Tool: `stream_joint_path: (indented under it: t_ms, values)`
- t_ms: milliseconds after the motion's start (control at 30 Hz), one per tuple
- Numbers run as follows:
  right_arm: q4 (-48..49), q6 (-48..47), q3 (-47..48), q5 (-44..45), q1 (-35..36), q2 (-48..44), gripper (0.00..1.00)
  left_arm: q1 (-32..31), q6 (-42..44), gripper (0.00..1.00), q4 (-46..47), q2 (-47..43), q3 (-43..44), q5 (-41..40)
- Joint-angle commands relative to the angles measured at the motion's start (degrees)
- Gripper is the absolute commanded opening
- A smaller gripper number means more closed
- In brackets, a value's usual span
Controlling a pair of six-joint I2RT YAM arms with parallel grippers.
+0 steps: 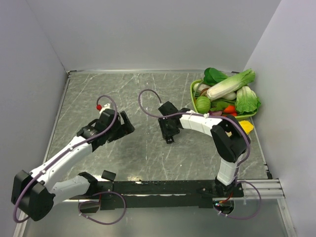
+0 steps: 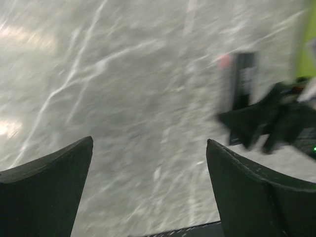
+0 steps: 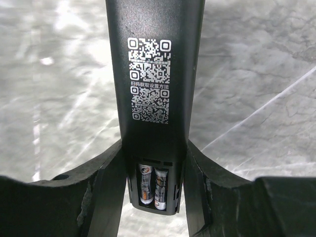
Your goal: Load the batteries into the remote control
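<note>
Right wrist: right claw (image 3: 154, 153) clamps remote control (image 3: 153, 49), batteries (image 3: 153, 185) seated inside.

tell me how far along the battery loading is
Done: both batteries sit side by side in the open bay of the remote control. In hand: the right gripper clamps the remote by its sides; the left gripper hangs open and empty. Left: the bay has no cover on, so closing it probably remains.
</note>
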Motion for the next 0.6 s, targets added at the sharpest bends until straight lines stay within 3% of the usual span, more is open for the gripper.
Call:
stream_joint_path:
  t_ms: [0, 200, 233, 400, 567]
  values:
    - [0.39, -0.21, 0.63, 0.8, -1.27, 1.69, 0.33, -0.44, 0.29, 0.99, -13.71, 2.74, 3.08, -2.74]
    - [0.39, -0.65, 0.01, 0.37, -1.8, 2.49, 0.56, -0.53, -3.66, 0.97, -17.75, 3.09, 0.45, -2.39]
    - [0.56, -0.74, -0.25, 0.37, -1.8, 2.31, 0.65, -0.53, -4.37, 0.97, -18.02, 2.92, 0.18, -2.39]
    - [1.0, -1.61, -1.57, 0.63, -1.89, 0.91, 0.92, -0.62, -9.46, 0.97, -20.65, 2.39, -2.02, -3.09]
    - [1.35, -2.32, -3.15, 1.07, -1.8, -2.25, 0.98, -0.7, -19.19, 0.97, -26.97, 2.65, -1.76, -6.33]
